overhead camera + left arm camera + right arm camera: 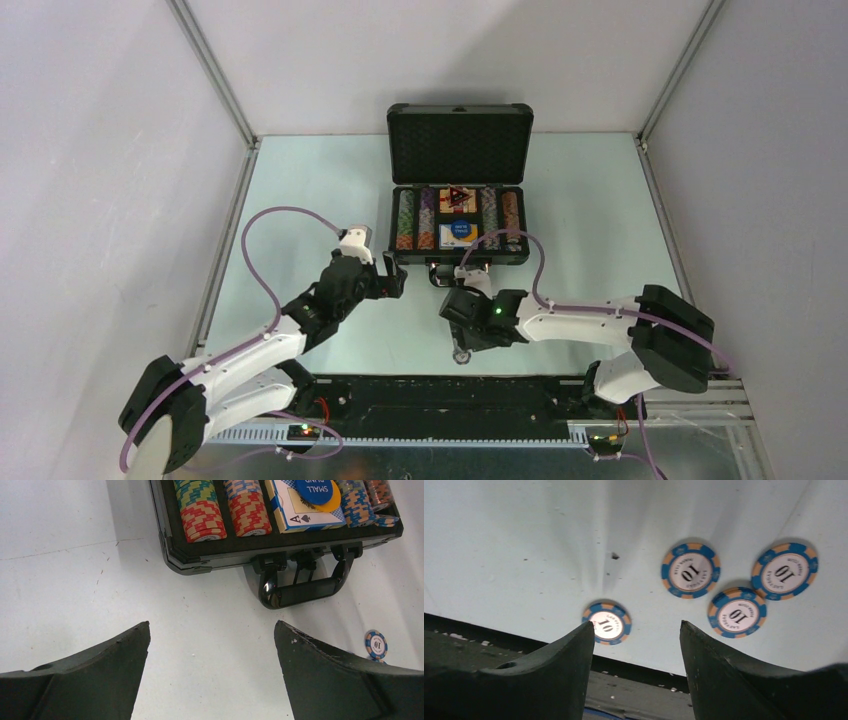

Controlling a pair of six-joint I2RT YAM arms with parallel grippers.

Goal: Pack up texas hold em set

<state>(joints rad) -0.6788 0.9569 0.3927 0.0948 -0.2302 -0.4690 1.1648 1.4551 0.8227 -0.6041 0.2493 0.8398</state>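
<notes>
Your left arm (245, 358) and right arm (585, 322) wear white shells over black joints, purple cables (262, 228) trailing along each; the fingers (95, 680) are dark, tapered wedges.

The top camera looks down from high at six o'clock, with the case (459, 140) at twelve. The left wrist camera, close in, shares that case along its twelve o'clock edge. The right wrist camera skims low over chips (690, 570) on the table (524, 530).

I count four loose chips (690, 570) lying near, right of centre, all tens. Farther off stands one open case (460, 145) with four chip rows (405, 220), one blue card box (286, 506), one red box (446, 197), one blue button (312, 489), one orange button (334, 500) and one triangular marker (458, 198).
</notes>
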